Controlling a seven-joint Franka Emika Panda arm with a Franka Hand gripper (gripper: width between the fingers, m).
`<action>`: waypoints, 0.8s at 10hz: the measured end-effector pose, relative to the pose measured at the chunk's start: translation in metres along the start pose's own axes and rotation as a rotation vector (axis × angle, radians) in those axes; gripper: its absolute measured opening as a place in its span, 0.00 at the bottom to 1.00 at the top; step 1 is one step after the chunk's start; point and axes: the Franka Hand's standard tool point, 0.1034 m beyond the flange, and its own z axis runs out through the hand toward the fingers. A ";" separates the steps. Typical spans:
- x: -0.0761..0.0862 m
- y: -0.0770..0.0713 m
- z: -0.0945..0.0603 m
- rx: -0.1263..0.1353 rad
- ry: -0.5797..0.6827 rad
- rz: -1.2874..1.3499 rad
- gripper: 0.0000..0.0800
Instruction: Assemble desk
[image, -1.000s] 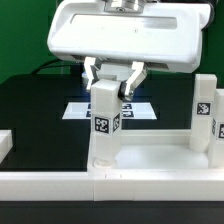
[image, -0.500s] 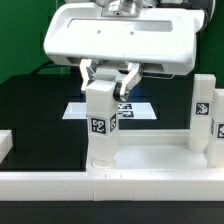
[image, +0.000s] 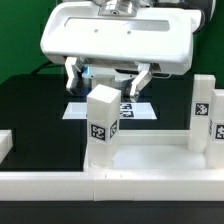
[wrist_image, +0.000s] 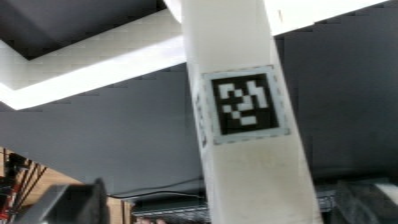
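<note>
The two-finger gripper (image: 108, 80) hangs with jaws spread wide, clear of the white plastic block leg (image: 101, 128) below. That square-sectioned leg (wrist_image: 240, 120) stands long axis vertical, leaning slightly, tag outward, in a corner of the white rimmed tray-like desk top (image: 150, 158). A second tagged leg (image: 203, 115) stands upright at the exterior view's right.

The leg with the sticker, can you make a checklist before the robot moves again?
1. Gripper open: ok, fingers spread wide.
2. Fingers clear of the middle leg: ok, gaps on both sides.
3. Middle leg upright on the desk top: not ok, it leans a bit.
4. Leg seated in its socket: cannot tell.
5. Second leg standing: ok.
</note>
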 end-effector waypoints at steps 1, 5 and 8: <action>0.000 0.000 0.000 0.000 0.000 -0.002 0.81; 0.000 0.000 0.000 0.000 0.000 -0.011 0.81; 0.000 0.000 0.000 0.000 0.000 -0.020 0.81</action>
